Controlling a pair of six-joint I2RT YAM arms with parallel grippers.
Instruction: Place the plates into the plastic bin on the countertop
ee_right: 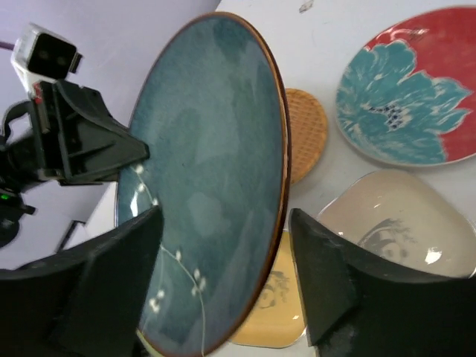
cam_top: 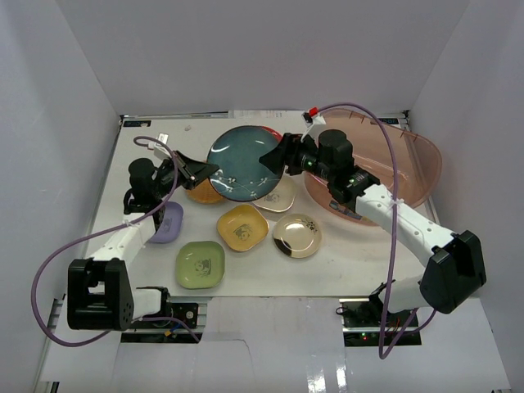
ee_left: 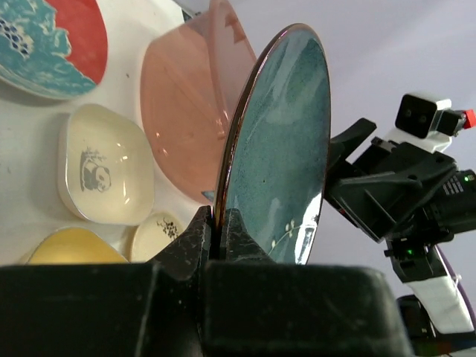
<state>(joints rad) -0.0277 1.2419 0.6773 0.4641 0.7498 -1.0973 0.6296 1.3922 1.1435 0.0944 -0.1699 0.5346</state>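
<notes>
Left wrist: plate [ee_left: 282, 141] in left gripper [ee_left: 217, 223]

Countertop [cam_top: 344, 262], seen from above. The large round plate [cam_top: 237, 164] is held face up above the far centre, its left rim pinched in the left gripper [cam_top: 203, 172] and its right rim between the spread jaws of the right gripper [cam_top: 274, 158]. Plastic bin [cam_top: 426, 164]: far right. Flower plate [ee_right: 416, 97]: behind the large plate. Woven plate [cam_top: 202, 193]: below its left edge. Panda dish [cam_top: 280, 196]: below its right edge. Nearer: central square dish [cam_top: 242, 228], with the small round plate [cam_top: 297, 235] to its right. Leftmost dish [cam_top: 168, 223]: under the left arm. Nearest square dish [cam_top: 200, 264]: near left.
</notes>
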